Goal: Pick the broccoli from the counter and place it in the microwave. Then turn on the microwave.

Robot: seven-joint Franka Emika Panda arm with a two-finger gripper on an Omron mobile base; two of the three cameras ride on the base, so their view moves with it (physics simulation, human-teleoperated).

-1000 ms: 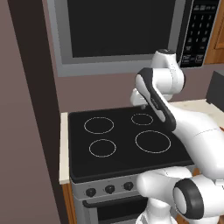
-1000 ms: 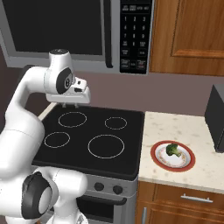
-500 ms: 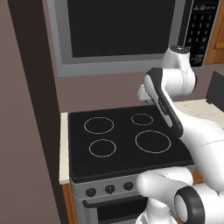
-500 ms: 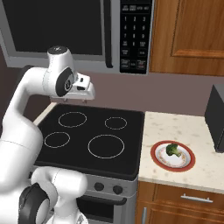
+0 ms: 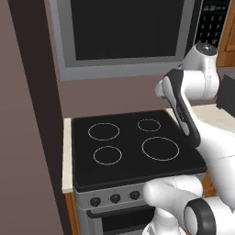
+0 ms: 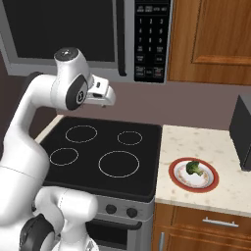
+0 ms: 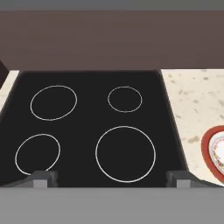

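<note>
in the left base view the microwave (image 5: 124, 34) hangs above the black cooktop (image 5: 131, 147), its dark glass door shut and its keypad (image 5: 212, 23) at the far right. a thin strip of beige worktop (image 5: 67, 156) runs along the cooktop's left edge, and the white arm bends up over the cooktop's right side. in the right base view the tool (image 6: 105, 96) hovers well above the cooktop (image 6: 105, 154), below the microwave's (image 6: 73, 32) door and just left of the keypad (image 6: 151, 41), holding nothing. the worktop (image 6: 215, 162) lies to the right of the cooktop; on it stands the red-rimmed plate (image 6: 179, 182), and the broccoli (image 6: 194, 168) sits on the plate, well apart from the tool. a dark box (image 6: 242, 132) stands beyond the plate at the right edge. in the hand view the tool (image 7: 111, 179) is released, its two dark fingertips (image 7: 41, 179) set wide apart with the cooktop (image 7: 92, 131) far beneath them. the speckled worktop (image 7: 194, 105) is right of the cooktop, and the plate's (image 7: 208, 151) red rim is cut by the right edge.
</note>
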